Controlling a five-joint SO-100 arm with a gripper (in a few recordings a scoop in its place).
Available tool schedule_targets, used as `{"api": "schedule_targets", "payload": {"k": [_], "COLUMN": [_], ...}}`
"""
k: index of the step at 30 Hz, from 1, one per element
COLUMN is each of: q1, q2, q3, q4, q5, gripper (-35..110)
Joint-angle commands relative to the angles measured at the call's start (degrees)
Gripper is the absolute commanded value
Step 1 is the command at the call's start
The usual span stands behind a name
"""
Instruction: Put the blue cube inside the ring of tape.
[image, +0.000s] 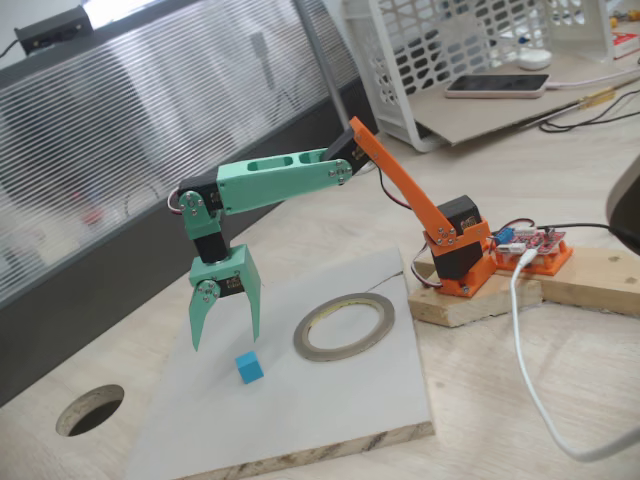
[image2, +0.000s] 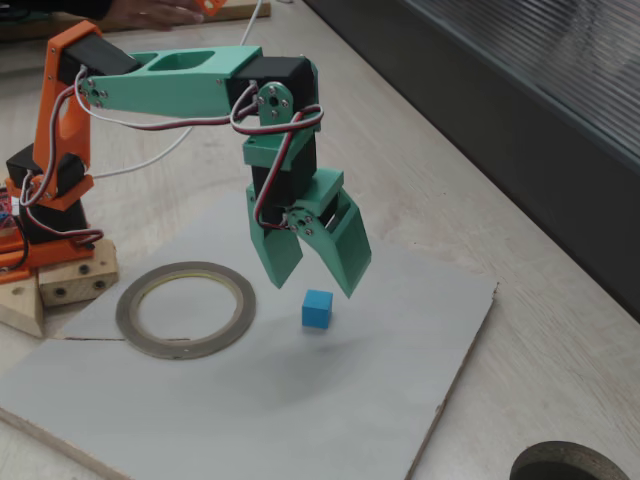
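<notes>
Cube (image2: 317, 308) on board, just below open pincer (image2: 318, 282)

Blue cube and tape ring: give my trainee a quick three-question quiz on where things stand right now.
1. True or false: the small sky-blue cube lies inside the flat grey-silver tape ring.
2. The green gripper has its jaws: A open, B shut on the cube, C shut on nothing?
3. What do cube and ring both rest on?

Key: 1 false, it lies outside, apart from the ring. 2 A. 3 The pale grey board.
</notes>
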Motion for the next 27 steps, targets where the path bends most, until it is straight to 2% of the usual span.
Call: {"api": "schedule_targets", "payload": {"k": [1,27], "q1": [-0.53,-0.62], "q2": [1.58,-2.02], "q3": [-0.88,-0.35], "q4": [1.58,0.97], "q5": [0.35,0.70], "gripper": [57,57]}}
